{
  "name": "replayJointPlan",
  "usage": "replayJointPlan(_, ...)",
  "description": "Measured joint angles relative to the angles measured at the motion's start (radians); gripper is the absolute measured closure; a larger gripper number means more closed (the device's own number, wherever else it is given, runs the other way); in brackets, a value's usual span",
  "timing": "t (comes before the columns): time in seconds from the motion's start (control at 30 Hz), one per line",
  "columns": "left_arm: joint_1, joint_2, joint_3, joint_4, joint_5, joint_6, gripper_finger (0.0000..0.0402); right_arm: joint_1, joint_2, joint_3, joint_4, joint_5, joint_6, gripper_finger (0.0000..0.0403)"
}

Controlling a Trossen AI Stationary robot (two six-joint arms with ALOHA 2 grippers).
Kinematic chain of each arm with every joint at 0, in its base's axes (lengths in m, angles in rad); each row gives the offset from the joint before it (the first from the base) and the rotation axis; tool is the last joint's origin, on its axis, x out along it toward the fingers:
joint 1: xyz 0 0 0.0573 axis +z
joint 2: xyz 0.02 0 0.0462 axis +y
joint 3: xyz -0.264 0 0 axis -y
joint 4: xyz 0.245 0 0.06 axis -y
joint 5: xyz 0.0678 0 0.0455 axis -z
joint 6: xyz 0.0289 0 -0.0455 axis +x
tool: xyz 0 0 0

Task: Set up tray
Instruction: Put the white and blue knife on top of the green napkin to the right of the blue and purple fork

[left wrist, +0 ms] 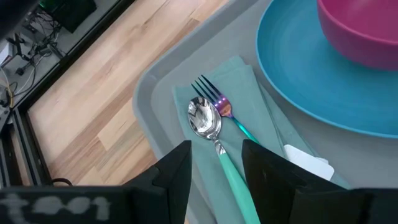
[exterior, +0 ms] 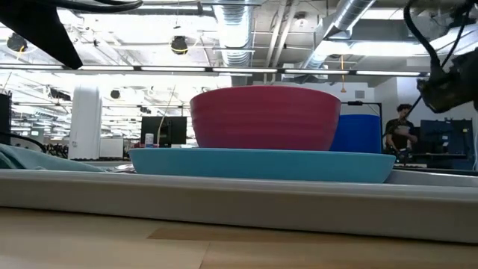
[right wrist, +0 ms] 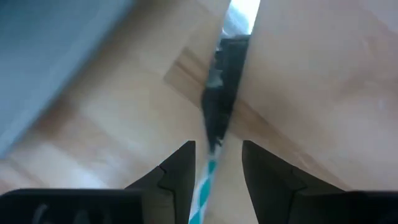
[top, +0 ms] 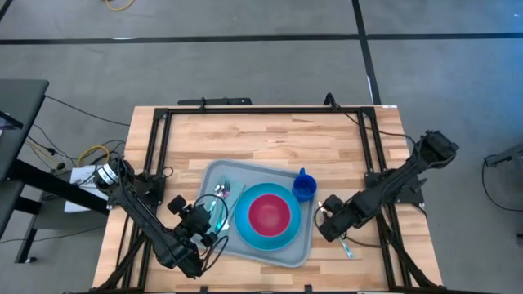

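**Knife pickup, right of the tray**

My right gripper (right wrist: pixel 217 165) hangs over the knife (right wrist: pixel 217 106) on the wood, fingers apart, straddling its striped handle. I should centre, then squeeze squarely. My left gripper (left wrist: pixel 216 168) gapes above spoon (left wrist: pixel 205 118) and napkin (left wrist: pixel 249 99) on the tray (top: pixel 219 173).

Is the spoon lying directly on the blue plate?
No, the spoon lies on the napkin beside the plate.

Grey floor (top: pixel 245 73) — ceiling ducts (exterior: pixel 351 19), strip lights — distant person (exterior: pixel 399 131)
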State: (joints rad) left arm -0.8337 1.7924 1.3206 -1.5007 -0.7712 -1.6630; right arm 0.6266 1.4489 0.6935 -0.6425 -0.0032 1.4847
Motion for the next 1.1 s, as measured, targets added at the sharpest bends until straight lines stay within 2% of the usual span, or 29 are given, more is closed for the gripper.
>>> replayJointPlan(0.2,0.0,0.0,0.0,0.0,-0.001,0.0,0.0269,-0.001,0.115,0.028,-0.021,-0.037,-0.018,0.028)
replayJointPlan(0.4,0.0,0.0,0.0,0.0,-0.008,0.0,0.0269,0.0,0.14,0.063,-0.045,-0.018,-0.012,0.0286)
replayJointPlan(0.5,0.0,0.0,0.0,0.0,-0.026,0.001,0.0269,0.0,0.141,0.078,-0.073,-0.018,0.028,0.031)
replayJointPlan(0.7,0.0,0.0,0.0,0.001,-0.047,-0.01,0.0269,0.001,0.142,0.082,-0.066,-0.011,0.043,0.039)
replayJointPlan(0.87,0.0,0.0,0.0,0.032,-0.052,-0.018,0.0269,0.027,0.147,0.113,-0.067,0.033,0.091,0.0379)
replayJointPlan(1.1,0.0,0.0,0.0,0.078,-0.049,-0.019,0.0269,0.123,0.145,0.208,-0.075,0.039,0.176,0.0393)
